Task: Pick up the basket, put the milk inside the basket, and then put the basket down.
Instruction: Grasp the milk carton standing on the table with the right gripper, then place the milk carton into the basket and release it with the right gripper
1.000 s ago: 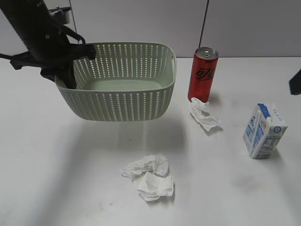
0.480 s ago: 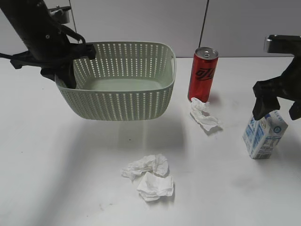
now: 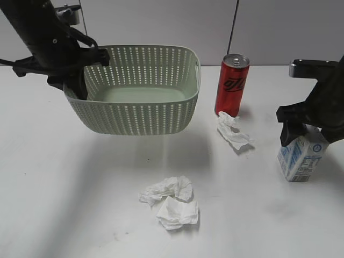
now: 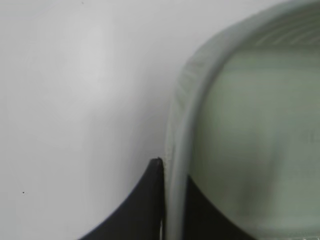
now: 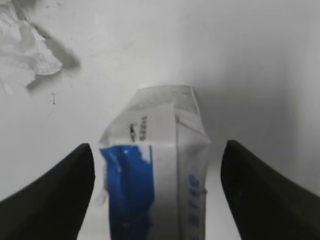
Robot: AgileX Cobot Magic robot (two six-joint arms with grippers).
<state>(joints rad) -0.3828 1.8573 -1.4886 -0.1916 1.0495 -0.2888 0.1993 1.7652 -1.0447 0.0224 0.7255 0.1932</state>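
Right pincer (image 5: 157, 165), jaws apart, has descended to straddle the milk carton (image 3: 301, 157) on the worktop (image 3: 80, 204), ready to grasp; left pincer (image 3: 75, 86) stays clamped on the raised basket (image 3: 140, 107).

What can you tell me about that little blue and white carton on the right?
The milk is a small white gable-top carton, apparently paperboard, with blue print and a blue stripe at its folded top. It stands upright on the white table, right of the red can. The right gripper hangs over it, open, fingers either side, not touching.
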